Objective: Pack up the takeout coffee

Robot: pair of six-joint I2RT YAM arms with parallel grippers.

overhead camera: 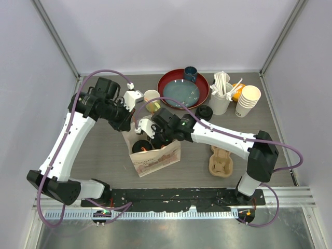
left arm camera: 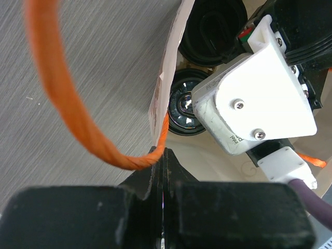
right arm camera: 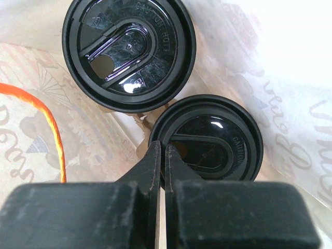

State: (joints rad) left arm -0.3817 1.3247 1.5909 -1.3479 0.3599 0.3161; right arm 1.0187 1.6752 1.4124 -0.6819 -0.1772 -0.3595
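Nearby, carrier (overhead camera: 220,162), tray (overhead camera: 163,83), left gripper (left arm camera: 162,155) pinching handle (left arm camera: 57,104), cups (right arm camera: 128,52) bagged

My grey surface (overhead camera: 104,155) carries a paper bag (overhead camera: 155,161) at centre, cardboard cup carrier (overhead camera: 220,162) to its right. At the back: red tray (overhead camera: 167,85), pale mug (overhead camera: 151,98), utensil cup (overhead camera: 220,102), stacked cups (overhead camera: 247,99).

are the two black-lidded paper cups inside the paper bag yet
Inside: upper black-lidded cup and lower cup stand lids up between the printed paper bag's walls.
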